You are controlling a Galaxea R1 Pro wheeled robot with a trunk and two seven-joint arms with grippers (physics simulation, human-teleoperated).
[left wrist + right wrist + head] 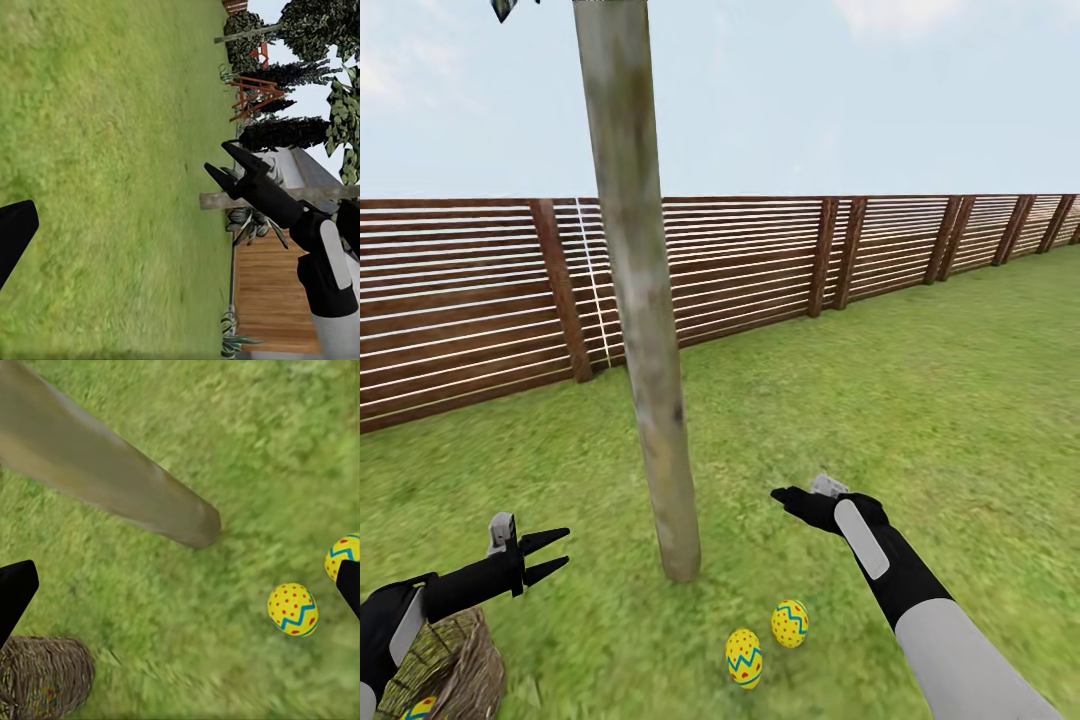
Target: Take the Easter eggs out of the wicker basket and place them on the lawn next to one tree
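Bright even daylight, shadowless, soft blur

Head camera high, facing fenceward; right wrist camera steeply downward, sharing tree (645, 330) base and lawn (920, 400).

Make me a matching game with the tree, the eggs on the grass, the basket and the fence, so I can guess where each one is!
Things:
1. tree trunk
2. two Easter eggs
3. wicker basket
4. fence

Places:
A. in the bottom corner of the head view, under the left arm
B. along the far edge of the lawn
C. lying on the grass close to the foot of the trunk
D. standing upright in the middle, between the two arms

Pairs: 1-D, 2-C, 3-A, 4-B
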